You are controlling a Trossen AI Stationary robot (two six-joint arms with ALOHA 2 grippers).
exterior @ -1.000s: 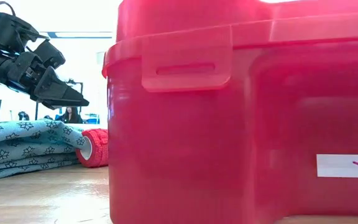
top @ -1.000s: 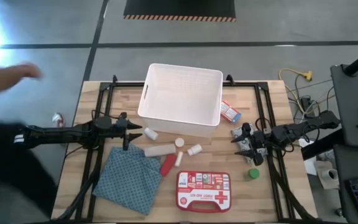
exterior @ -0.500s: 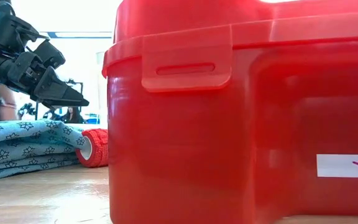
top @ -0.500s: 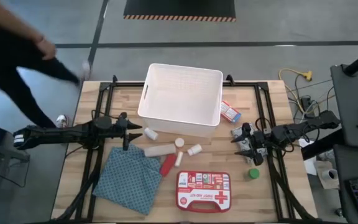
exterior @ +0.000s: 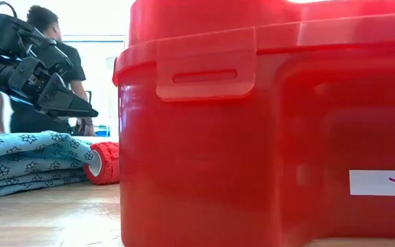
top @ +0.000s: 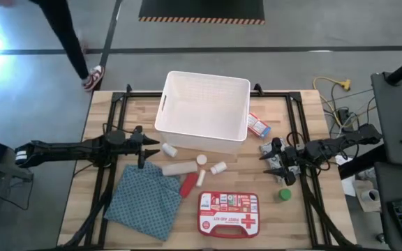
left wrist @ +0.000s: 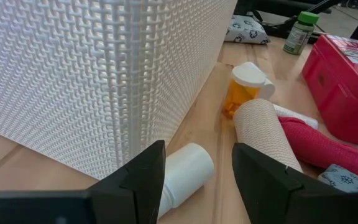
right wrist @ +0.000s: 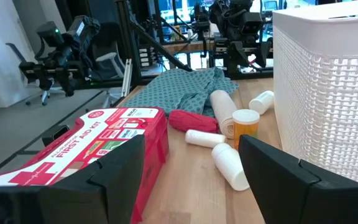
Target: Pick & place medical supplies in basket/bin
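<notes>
The white bin (top: 204,106) stands at the table's far middle. In front of it lie small white bottles (top: 169,149) (top: 218,168), a beige roll (top: 179,168) and a red roll (top: 188,184). The red-and-white first aid case (top: 227,213) sits near the front edge. A red-blue-white box (top: 258,125), a pale dotted pack (top: 269,148) and a green-capped bottle (top: 284,194) lie toward the right. My left gripper (top: 151,148) hovers open left of the bottles, above the table (exterior: 67,103). My right gripper (top: 271,162) hovers open above the dotted pack. Neither touches anything.
A blue-green patterned cloth (top: 144,201) lies folded at the front left. An orange bottle with a white cap (left wrist: 244,87) lies beside the beige roll (left wrist: 263,134). Black frame rails (top: 110,132) run along both sides of the table. A person (exterior: 43,68) stands beyond the table.
Both arms and all supplies have kept still. A person at the table's far left has walked away toward the far side, and now shows behind my left gripper in the low view.
</notes>
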